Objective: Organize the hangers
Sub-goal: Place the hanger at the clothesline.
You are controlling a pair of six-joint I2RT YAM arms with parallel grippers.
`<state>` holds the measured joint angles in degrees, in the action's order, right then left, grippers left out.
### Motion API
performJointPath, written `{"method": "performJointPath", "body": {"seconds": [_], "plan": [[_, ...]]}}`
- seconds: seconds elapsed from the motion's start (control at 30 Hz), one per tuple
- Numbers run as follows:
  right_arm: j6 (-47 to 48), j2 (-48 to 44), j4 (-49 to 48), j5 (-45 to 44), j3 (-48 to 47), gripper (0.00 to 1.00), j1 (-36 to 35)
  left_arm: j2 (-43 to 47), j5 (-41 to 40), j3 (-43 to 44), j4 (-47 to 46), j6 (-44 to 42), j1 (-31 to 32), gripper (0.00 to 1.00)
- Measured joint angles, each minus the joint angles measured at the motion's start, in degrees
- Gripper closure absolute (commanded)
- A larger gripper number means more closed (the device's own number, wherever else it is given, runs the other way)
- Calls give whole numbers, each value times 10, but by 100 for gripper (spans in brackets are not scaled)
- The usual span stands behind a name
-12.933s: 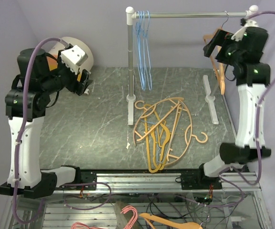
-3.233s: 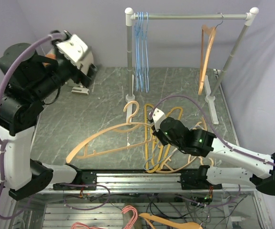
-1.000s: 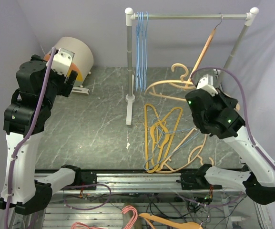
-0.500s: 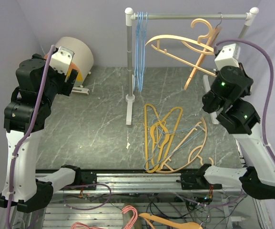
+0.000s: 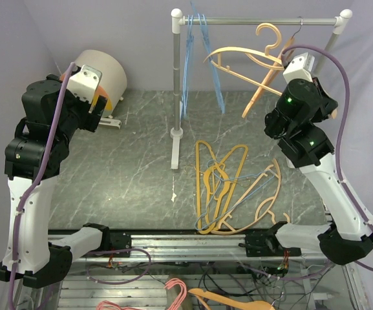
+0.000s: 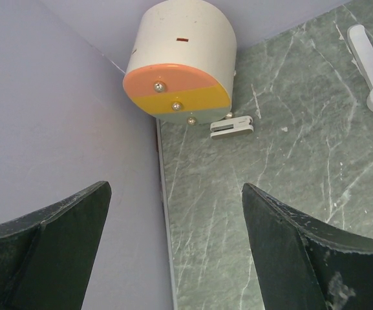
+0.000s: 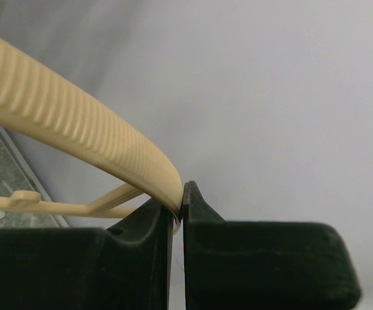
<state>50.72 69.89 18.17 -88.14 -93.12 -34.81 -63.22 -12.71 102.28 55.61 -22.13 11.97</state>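
Note that the tan hanger (image 7: pixel 76 123) is matt plastic with a finely ribbed upper face. The light-blue hangers (image 5: pixel 187 58) look like thin coated wire, though you cannot confirm the coating from this view. The rail (image 5: pixel 251 20) is brushed metal with white plastic end caps (image 5: pixel 176 13), and the table (image 5: pixel 108 174) has a smooth, marble-patterned grey surface with a faint sheen.

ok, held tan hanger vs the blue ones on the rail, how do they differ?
The tan hanger is thick ribbed plastic; the blue hangers are thin wire. The tan hanger is pinched in the right gripper and tilted sideways in the air; the blue hangers hang from the rail, splayed apart. Shared: both are up by the rail, off the table.
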Motion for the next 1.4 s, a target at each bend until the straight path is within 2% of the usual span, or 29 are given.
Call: {"method": "performJointPath", "body": {"seconds": [0.3, 0.53, 0.73, 0.87, 0.97, 1.13, 1.4], "plan": [[9, -87, 1, 16, 55, 100, 3, 3, 3, -2, 1, 0, 0, 7], [10, -148, 0, 16, 57, 100, 4, 12, 3, -11, 2, 0, -3, 7], [69, -133, -87, 18, 101, 100, 16, 27, 7, -28, 3, 1, -5, 7], [114, -91, -149, 27, 130, 100, 54, 32, 18, -36, 4, 3, -6, 7], [122, -75, -161, 35, 151, 100, 84, 33, 28, -39, 4, 3, -6, 7], [102, -91, -137, 34, 169, 100, 113, 33, 53, -47, 8, 3, -6, 8], [2, -173, -24, 28, 173, 100, 143, 33, 77, -69, 13, 3, -6, 8]]}}
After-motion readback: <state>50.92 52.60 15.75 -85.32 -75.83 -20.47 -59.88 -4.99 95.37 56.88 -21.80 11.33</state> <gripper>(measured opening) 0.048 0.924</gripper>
